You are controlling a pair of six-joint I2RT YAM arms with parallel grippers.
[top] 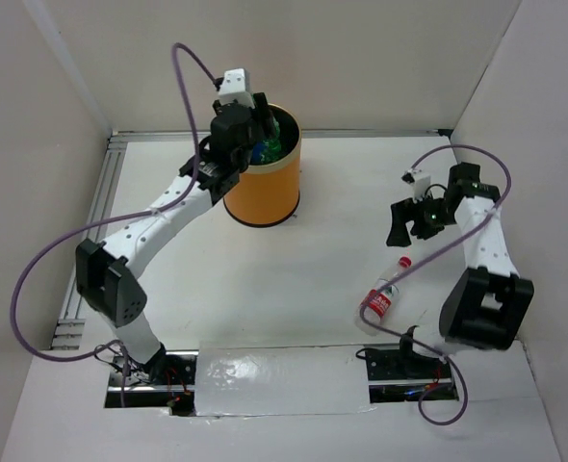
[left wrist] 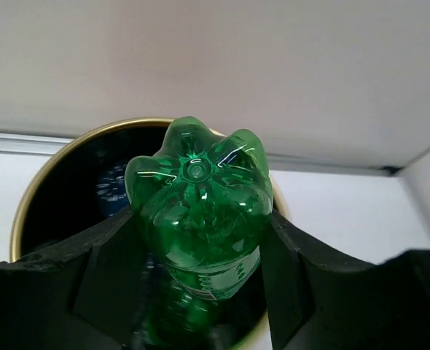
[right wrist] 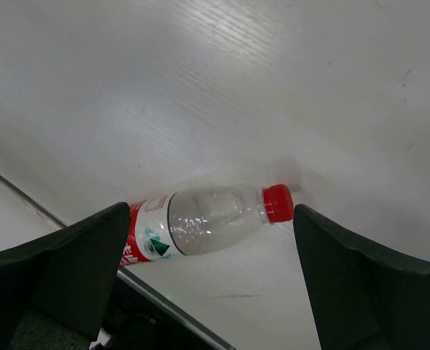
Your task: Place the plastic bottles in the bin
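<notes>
The left jaws are clamped on the sides of a green bottle, its lobed base towards the wrist camera and its neck pointing down and away. It hangs over the mouth of the bin, inside the gold rim on the side nearest the left arm. Letting go looks like all that remains here. Deep in the bin something bluish glints, too dark to name.

The right jaws are spread wide and hold nothing, hovering above the bench. A red-capped bottle lies flat below them. From above it is nearer the right arm base than the jaws are, so the reach is back and down. Its cap points towards the jaws and its labelled end towards the near edge.

In the wrist view its long axis runs from one finger towards the other, so closing as they stand would meet cap and base. A turn of the wrist to grip across the body seems needed. The right arm is far nearer; the left is well apart.

The labelled end sits just beside a dark edge in the bench, and the side wall is near the right arm. Between bottle and bin nothing shows on the bench.
</notes>
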